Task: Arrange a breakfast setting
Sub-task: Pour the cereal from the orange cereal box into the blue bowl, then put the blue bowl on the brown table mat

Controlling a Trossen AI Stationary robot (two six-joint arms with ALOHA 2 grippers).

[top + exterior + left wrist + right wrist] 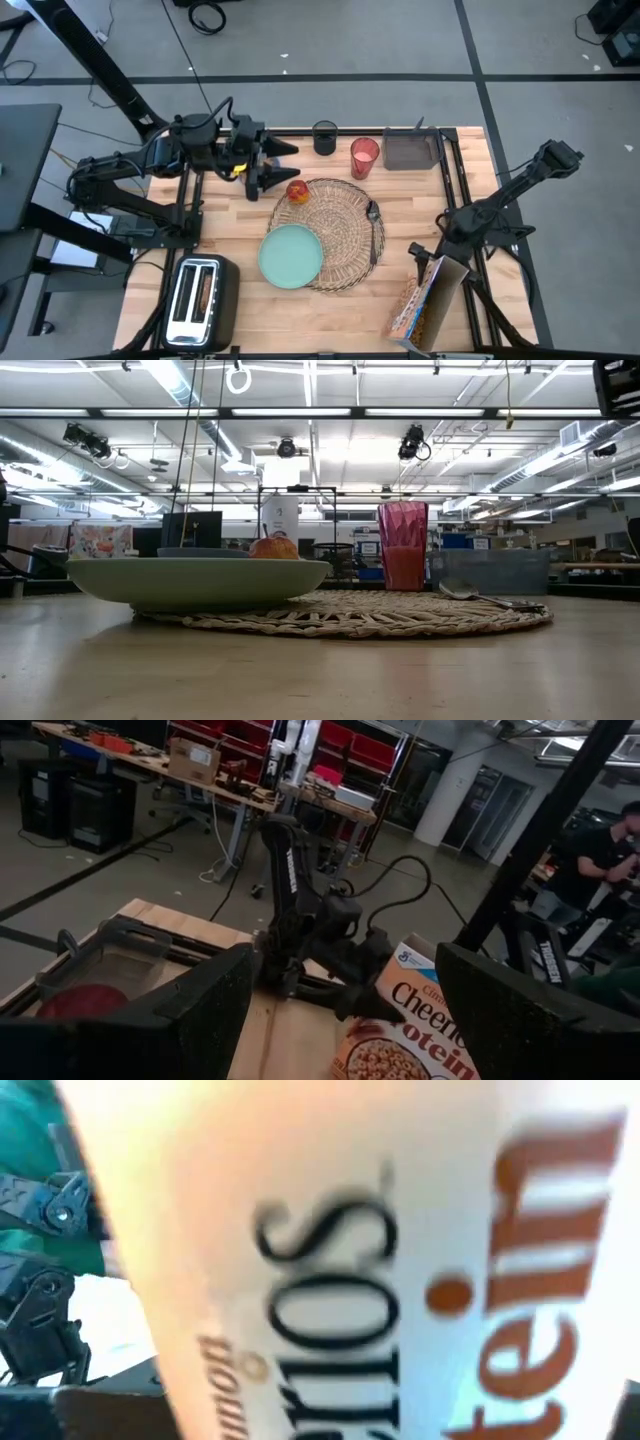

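Pale planked wood on the counter, smooth and matt. Rough woven wicker for the placemat. Glazed, softly glossy pale teal plate. Translucent red plastic cup. Shiny silver metal toaster. Printed glossy cardboard cereal box. Waxy-skinned apple.

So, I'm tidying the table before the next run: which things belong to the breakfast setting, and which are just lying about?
Breakfast setting: wicker placemat, teal plate, red apple, spoon, red cup, cereal box.

Lying about: silver toaster, grey tray, dark cup.
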